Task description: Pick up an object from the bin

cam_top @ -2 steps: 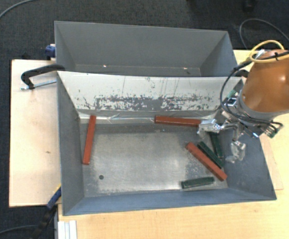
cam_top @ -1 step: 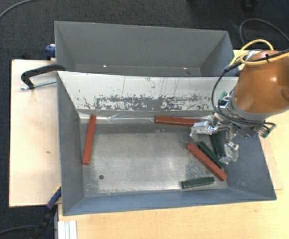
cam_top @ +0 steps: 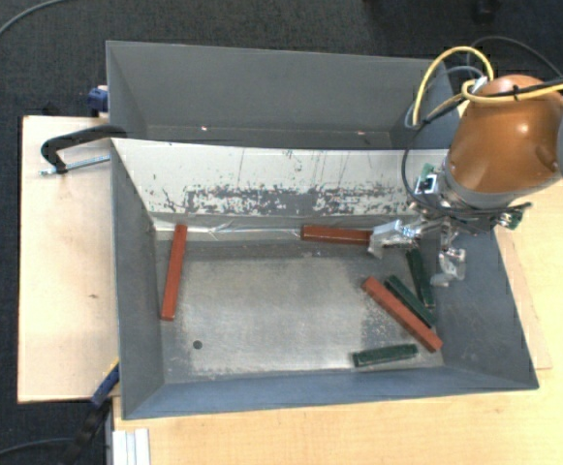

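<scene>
Topmost and so closest to the lens sat the orange wrist cover [cam_top: 499, 134], and below it the gripper [cam_top: 419, 250] hung low in the bin's right half with its jaws spread wide, clamped on nothing. Between them stood the upper end of a dark green stick [cam_top: 422, 281], which ran down toward the floor on a slight lean, apparently not yet pinched. That lean looked like the first hazard: a close made off-centre could catch only the stick's tip, which would let it pivot or slip free during a lift. Its lower end reached in among a second green stick [cam_top: 403, 295] and a slanted red-brown stick [cam_top: 404, 315], the two lying side by side and touching or nearly so. A deeper descent could therefore trap a neighbour as well, or push the cluster sideways. Nearer the front wall lay a short green stick [cam_top: 386, 355], clear of the jaws but in the path of anything knocked loose. One jaw also sat just beside the end of the back red-brown stick [cam_top: 335, 232], which a closing stroke might nudge. Well apart, a left red-brown stick [cam_top: 172, 271] posed no trouble. Finally, the sloped right wall of the bin [cam_top: 494, 308] stood near the wrist and left little room to shift.
</scene>
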Action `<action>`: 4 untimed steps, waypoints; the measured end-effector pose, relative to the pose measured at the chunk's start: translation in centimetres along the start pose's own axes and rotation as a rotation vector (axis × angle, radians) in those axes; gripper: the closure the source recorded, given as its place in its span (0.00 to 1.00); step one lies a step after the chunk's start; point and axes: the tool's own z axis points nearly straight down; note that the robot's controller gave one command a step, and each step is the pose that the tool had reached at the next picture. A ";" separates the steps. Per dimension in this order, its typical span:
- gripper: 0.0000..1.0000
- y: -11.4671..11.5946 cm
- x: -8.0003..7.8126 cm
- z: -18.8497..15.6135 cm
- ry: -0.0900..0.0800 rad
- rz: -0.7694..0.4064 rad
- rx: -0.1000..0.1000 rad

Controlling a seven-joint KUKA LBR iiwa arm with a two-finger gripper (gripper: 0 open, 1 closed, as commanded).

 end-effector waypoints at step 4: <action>1.00 0.2 1.5 3.8 -0.001 -0.427 -0.002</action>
